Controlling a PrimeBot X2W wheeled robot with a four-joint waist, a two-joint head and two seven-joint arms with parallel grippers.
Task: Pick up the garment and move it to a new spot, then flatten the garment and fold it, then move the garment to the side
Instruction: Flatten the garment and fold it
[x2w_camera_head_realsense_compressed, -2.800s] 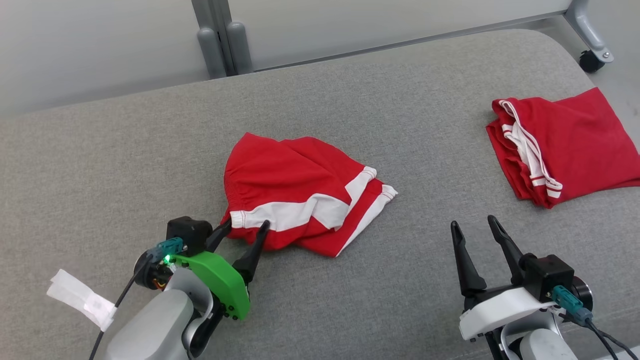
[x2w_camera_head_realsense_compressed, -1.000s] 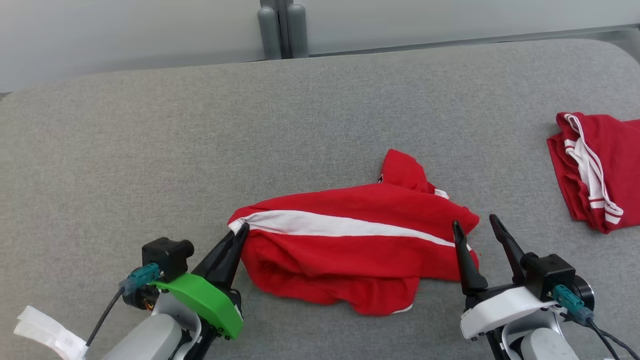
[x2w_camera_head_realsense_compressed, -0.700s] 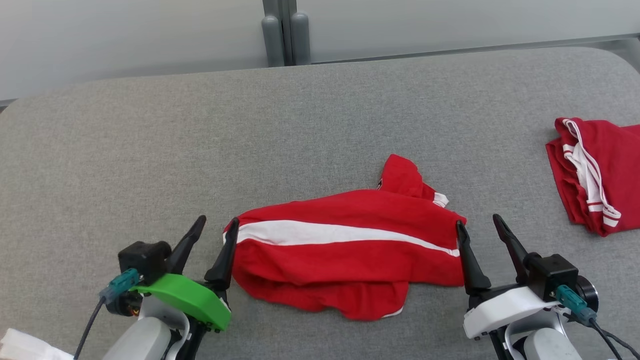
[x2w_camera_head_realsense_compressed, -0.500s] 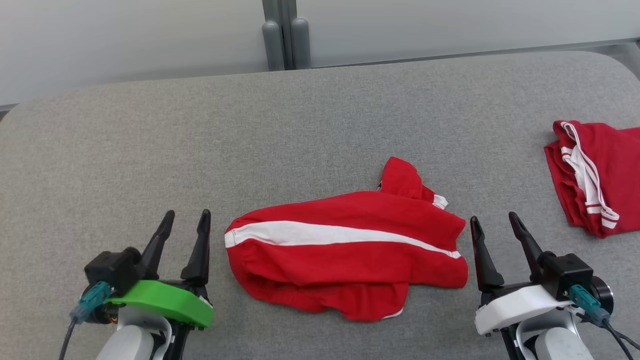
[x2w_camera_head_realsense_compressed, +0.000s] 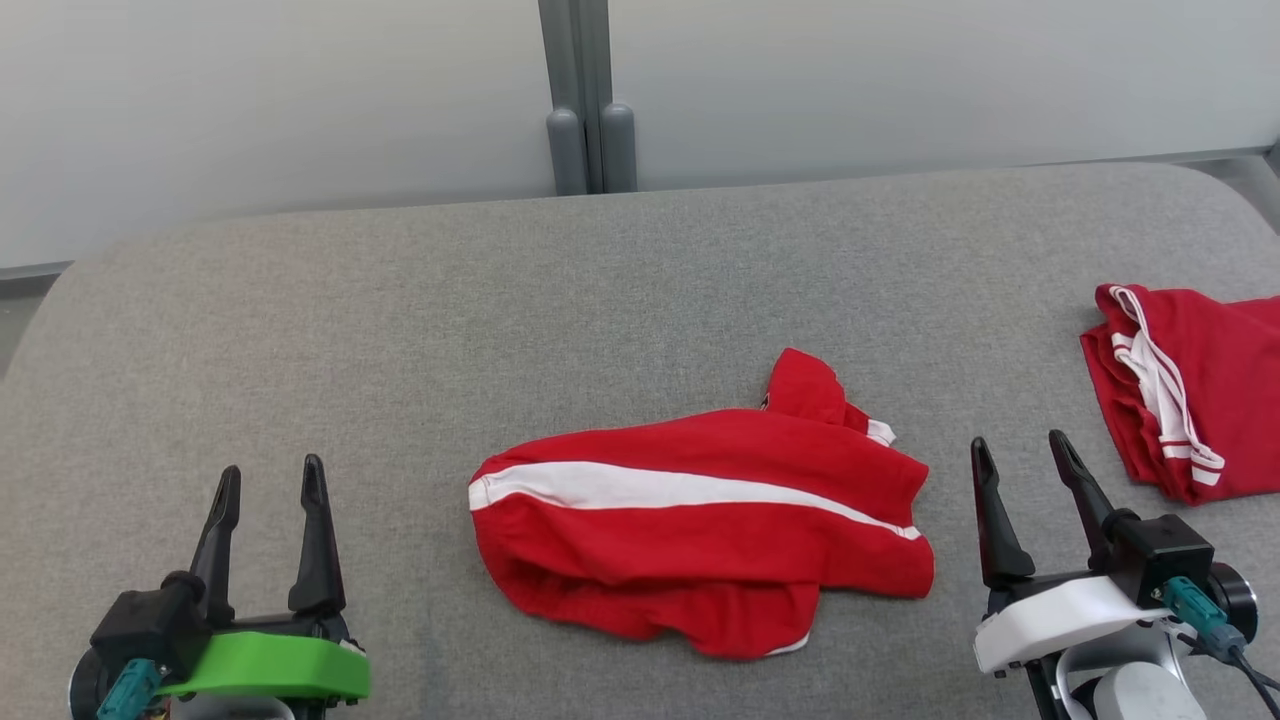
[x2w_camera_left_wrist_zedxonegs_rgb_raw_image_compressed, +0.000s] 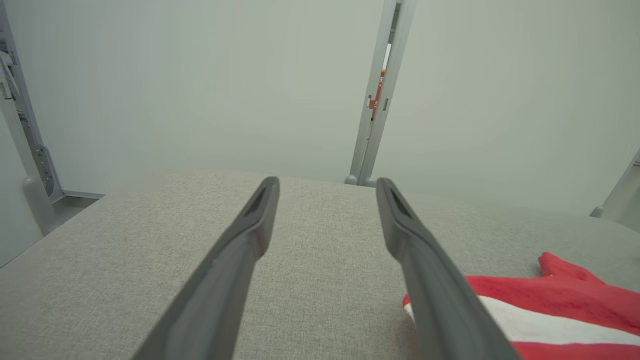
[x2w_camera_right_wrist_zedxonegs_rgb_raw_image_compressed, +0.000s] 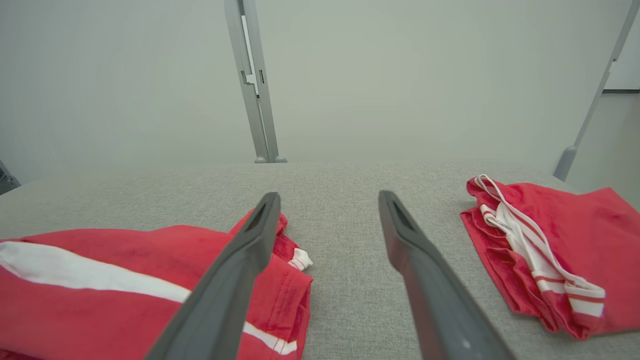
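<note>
Head view, risk: the red shorts (x2w_camera_head_realsense_compressed: 700, 540) lie bunched, with the lower layer doubled under and a flap poking out toward 12 o'clock. A pinch at the near edge would probably catch both layers, so the cloth would drag rather than spread flat.
Head view, second risk: a folded red garment (x2w_camera_head_realsense_compressed: 1200, 400) sits at 3 o'clock on the grey cushioned surface (x2w_camera_head_realsense_compressed: 400, 320), near the right gripper (x2w_camera_head_realsense_compressed: 1018, 440). A wide sweep that way could ruck it.
Head view, left gripper (x2w_camera_head_realsense_compressed: 272, 466): at 8 o'clock, fingers spread wide, empty, well apart from the shorts.
Head view, right gripper: at 4 o'clock, fingers parted, empty, just beside the shorts' right end.
Head view, shorts: centre, a little toward 5 o'clock, white stripe running roughly 9 to 3.
Left wrist view, gripper (x2w_camera_left_wrist_zedxonegs_rgb_raw_image_compressed: 327, 181): both fingers wide apart over bare cushion, nothing between them.
Left wrist view, shorts (x2w_camera_left_wrist_zedxonegs_rgb_raw_image_compressed: 550, 310): at 4 o'clock, beyond the right-hand finger.
Right wrist view, gripper (x2w_camera_right_wrist_zedxonegs_rgb_raw_image_compressed: 329, 195): fingers wide, gripping nothing.
Right wrist view, cloth: shorts (x2w_camera_right_wrist_zedxonegs_rgb_raw_image_compressed: 125, 280) at 8 o'clock, partly behind one finger; folded garment (x2w_camera_right_wrist_zedxonegs_rgb_raw_image_compressed: 550, 235) at 3 o'clock.
</note>
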